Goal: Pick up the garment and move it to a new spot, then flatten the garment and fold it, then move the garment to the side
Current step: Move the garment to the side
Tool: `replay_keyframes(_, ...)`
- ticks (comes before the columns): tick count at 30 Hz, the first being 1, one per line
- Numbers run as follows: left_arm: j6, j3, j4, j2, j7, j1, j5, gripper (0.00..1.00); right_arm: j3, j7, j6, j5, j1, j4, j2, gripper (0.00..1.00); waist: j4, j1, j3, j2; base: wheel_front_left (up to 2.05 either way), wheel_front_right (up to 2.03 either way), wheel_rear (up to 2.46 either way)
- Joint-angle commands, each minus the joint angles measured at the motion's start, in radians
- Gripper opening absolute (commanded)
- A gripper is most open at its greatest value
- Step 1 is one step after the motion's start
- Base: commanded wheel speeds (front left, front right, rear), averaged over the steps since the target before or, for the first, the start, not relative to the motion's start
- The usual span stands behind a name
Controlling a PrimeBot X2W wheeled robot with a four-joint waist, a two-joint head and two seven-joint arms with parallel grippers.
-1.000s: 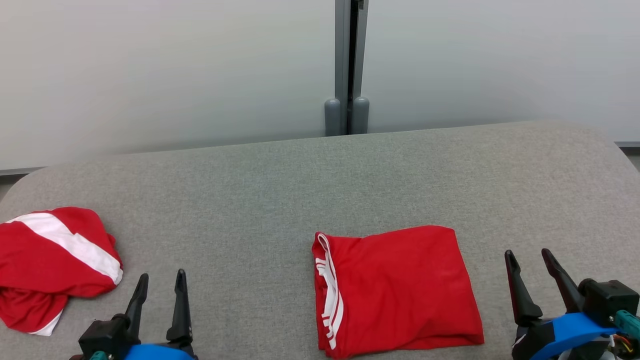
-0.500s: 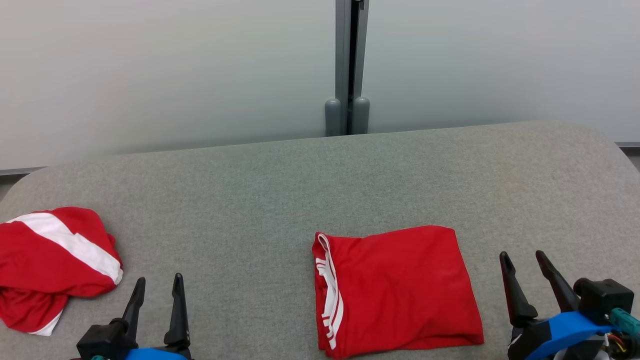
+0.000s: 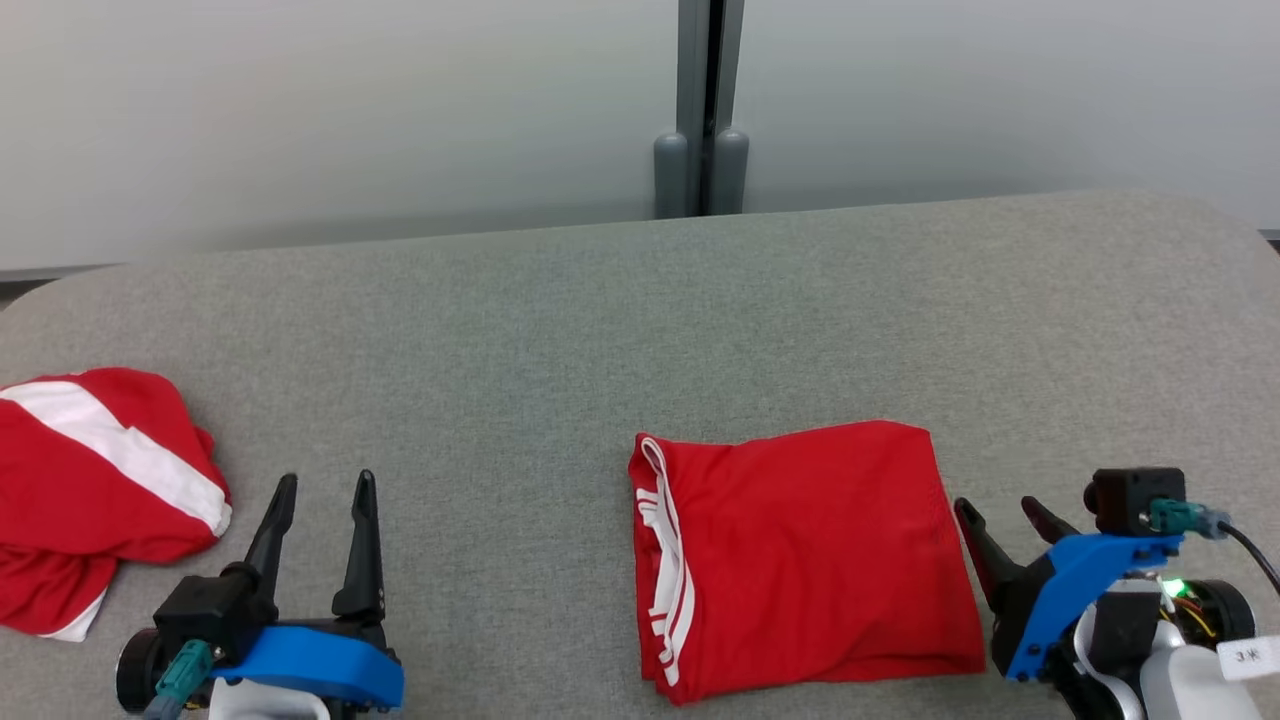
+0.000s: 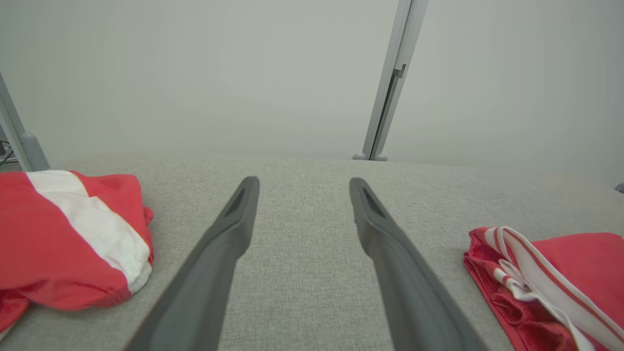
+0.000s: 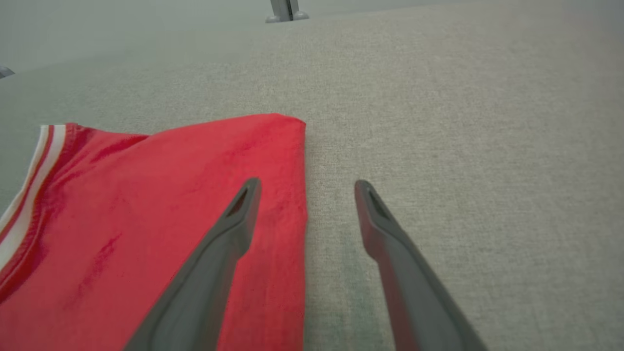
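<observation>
A folded red garment (image 3: pixel 805 560) with white stripes along its left edge lies flat on the grey table (image 3: pixel 600 320), right of centre; it also shows as the garment (image 4: pixel 546 287) at the right of the left wrist view and the garment (image 5: pixel 146 229) in the right wrist view. My right gripper (image 3: pixel 997 512) is open just off the garment's right edge, low over the table, and the right gripper (image 5: pixel 304 187) straddles that edge with one finger over the cloth. My left gripper (image 3: pixel 323 483) stands open and empty at the lower left, and the left gripper (image 4: pixel 303 183) hangs over bare table.
A second, crumpled red garment with a white band (image 3: pixel 90 490) lies at the table's left edge, seen again as the crumpled garment (image 4: pixel 68 239). A grey post (image 3: pixel 705 110) stands behind the table against a pale wall. The table's far half is bare.
The camera has tilted, shifting the whole picture. My right gripper has moved left and dipped down to the folded garment's right edge. The left gripper stays open; neither garment has moved.
</observation>
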Motion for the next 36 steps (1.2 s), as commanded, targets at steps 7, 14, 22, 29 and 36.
replay_keyframes(7,-0.012,-0.018,0.009,0.006,-0.004,-0.066,0.009,1.00,0.001,0.154,0.001,-0.033,-0.088,0.115,0.007,1.00,0.045,0.0000,0.082,-0.0001,0.00,0.00,0.00)
replay_keyframes(14,-0.019,-0.022,0.017,0.005,-0.004,-0.091,0.011,1.00,0.124,0.244,0.006,0.039,-0.110,0.219,0.010,0.00,0.049,0.0000,0.115,-0.0001,0.00,0.00,0.00)
replay_keyframes(22,-0.018,0.003,-0.011,0.024,-0.004,-0.098,0.016,1.00,0.308,0.230,0.000,0.107,-0.235,0.084,-0.213,0.00,-0.044,0.0000,0.154,-0.0001,0.00,0.00,0.00)
replay_keyframes(29,-0.012,0.012,-0.069,0.045,-0.004,-0.147,0.040,1.00,0.364,0.166,0.000,0.103,-0.426,0.063,-0.384,0.00,-0.178,0.0000,0.246,-0.0001,0.00,0.00,0.00)
replay_keyframes(36,-0.022,-0.008,-0.134,0.081,0.023,-0.269,0.057,1.00,0.272,0.036,0.000,0.081,-0.568,0.188,-0.492,0.00,-0.243,0.0000,0.389,-0.0001,0.00,0.00,0.00)
